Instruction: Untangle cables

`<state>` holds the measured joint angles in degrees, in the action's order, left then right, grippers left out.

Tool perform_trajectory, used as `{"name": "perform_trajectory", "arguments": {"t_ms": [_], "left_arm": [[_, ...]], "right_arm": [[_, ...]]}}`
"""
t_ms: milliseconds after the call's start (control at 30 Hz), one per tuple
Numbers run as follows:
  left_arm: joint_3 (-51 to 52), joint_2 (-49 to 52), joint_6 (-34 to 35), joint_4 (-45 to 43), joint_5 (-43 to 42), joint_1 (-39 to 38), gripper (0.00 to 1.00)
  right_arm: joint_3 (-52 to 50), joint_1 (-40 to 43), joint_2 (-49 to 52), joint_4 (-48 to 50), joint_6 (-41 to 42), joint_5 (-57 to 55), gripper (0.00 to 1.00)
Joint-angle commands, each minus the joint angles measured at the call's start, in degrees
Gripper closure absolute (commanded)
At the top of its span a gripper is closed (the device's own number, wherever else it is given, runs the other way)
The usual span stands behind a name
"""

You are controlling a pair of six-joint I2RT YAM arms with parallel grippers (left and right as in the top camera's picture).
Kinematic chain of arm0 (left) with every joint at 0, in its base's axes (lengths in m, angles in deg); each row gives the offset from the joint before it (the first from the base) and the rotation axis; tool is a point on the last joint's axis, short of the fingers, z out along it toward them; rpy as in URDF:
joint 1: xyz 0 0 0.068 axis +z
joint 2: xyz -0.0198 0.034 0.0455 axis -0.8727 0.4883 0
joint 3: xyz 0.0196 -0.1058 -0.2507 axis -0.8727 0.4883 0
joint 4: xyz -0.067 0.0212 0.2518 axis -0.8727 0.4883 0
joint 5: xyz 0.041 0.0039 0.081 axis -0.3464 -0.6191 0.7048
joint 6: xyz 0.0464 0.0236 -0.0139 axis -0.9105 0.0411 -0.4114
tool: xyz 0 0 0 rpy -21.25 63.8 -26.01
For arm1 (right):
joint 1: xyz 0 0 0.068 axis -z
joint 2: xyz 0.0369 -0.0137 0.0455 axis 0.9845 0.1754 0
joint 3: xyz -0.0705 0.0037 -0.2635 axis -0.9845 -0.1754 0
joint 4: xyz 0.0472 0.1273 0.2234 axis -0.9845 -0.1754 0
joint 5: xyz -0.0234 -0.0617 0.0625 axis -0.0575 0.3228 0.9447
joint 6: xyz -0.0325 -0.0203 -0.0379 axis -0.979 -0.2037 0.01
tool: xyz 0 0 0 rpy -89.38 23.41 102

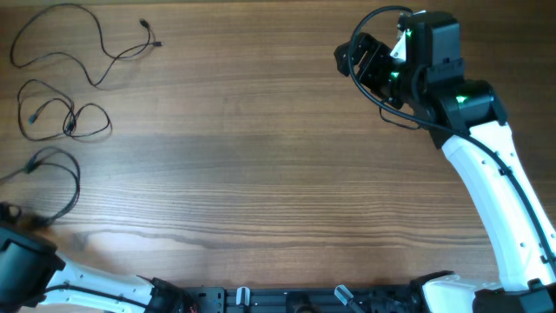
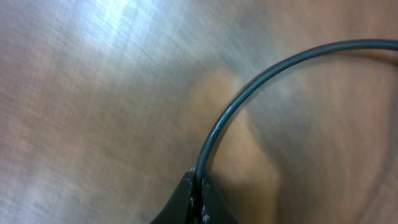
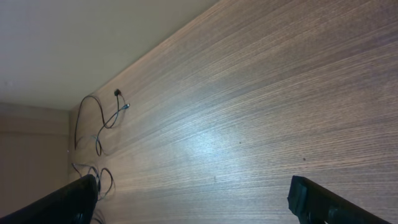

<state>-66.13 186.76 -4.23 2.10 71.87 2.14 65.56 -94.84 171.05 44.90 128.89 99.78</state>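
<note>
Three thin black cables lie apart at the table's left. The first cable (image 1: 82,43) is a wide loose loop at the far left corner, also in the right wrist view (image 3: 99,121). The second cable (image 1: 69,117) forms small loops below it (image 3: 99,180). The third cable (image 1: 65,178) curves as one loop down to my left gripper (image 1: 13,217) at the front left edge. In the left wrist view the fingers (image 2: 200,199) are shut on this cable (image 2: 249,93). My right gripper (image 1: 365,61) is open and empty at the far right, its fingertips (image 3: 193,199) wide apart above bare wood.
The wooden table (image 1: 278,174) spreads between the two arms. The right arm's white link (image 1: 495,200) runs along the right side. Thicker black arm cables (image 1: 382,96) hang by the right wrist. Arm bases sit at the front edge (image 1: 287,300).
</note>
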Motion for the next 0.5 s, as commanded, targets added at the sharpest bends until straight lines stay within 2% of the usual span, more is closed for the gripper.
{"name": "perform_trajectory", "arguments": {"t_ms": [0,100,167,200,233,267,367,467], "left_arm": [[0.35,-2.21,-6.38,-2.6,1.11,0.74,0.96],[0.35,-2.21,-8.9,-5.7,-3.56,-0.26,0.91],[0.11,-2.23,-11.78,-7.37,-6.12,-1.03,0.74],[-0.68,-2.21,-12.26,-7.52,-6.91,-1.84,0.52],[-1.62,-2.23,-12.46,-7.43,-7.32,-2.67,0.23],[-3.19,-2.23,-13.9,-7.39,-8.63,-3.98,0.0],[-7.15,-2.34,-14.99,-6.58,-14.36,-7.82,0.0],[-8.87,-2.4,-13.05,-6.84,-19.06,-12.17,0.0]], "right_arm": [[0.2,0.02,0.66,0.13,-1.01,0.48,0.0],[0.2,0.02,0.66,0.07,-1.03,0.48,0.0],[0.2,0.02,0.66,0.07,-1.03,0.5,0.0],[0.2,0.0,0.66,0.09,-1.01,0.5,0.0],[0.2,0.0,0.66,0.09,-0.98,0.5,0.0],[0.2,0.0,0.66,0.11,-0.94,0.5,0.0],[0.2,0.0,0.66,0.11,-0.59,0.5,0.0],[0.2,0.0,0.66,0.15,-0.55,0.5,0.0]]}}
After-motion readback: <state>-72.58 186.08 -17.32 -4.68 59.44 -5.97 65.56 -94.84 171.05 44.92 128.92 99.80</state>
